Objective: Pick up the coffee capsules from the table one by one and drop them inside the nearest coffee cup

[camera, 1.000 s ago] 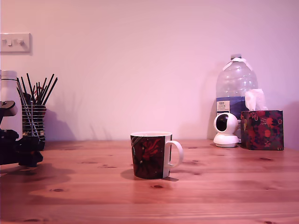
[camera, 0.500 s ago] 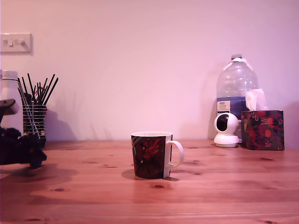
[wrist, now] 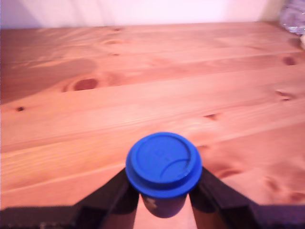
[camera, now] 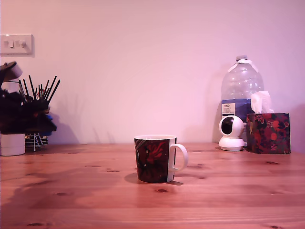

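In the wrist view a bright-blue coffee capsule [wrist: 163,163] sits pinched between my two black fingers [wrist: 116,192], lifted above the wooden table [wrist: 143,71]. My gripper [wrist: 163,188] is shut on it. In the exterior view my gripper [camera: 45,121] hangs raised at the far left, well above the table [camera: 228,191], and a blue speck of the capsule [camera: 48,116] shows at its tip. The coffee cup [camera: 155,159], dark with a red floral pattern and a white handle, stands mid-table, far to the exterior view's right of my gripper.
Behind my arm stand a holder of black sticks [camera: 38,95] and a white bottle [camera: 12,144]. At the back on the exterior view's right are a large water bottle [camera: 240,90], a small white camera [camera: 231,133] and a floral tissue box [camera: 268,132].
My arm has risen from just above the tabletop to in front of the stick holder, carrying the capsule up. The cup has not moved.
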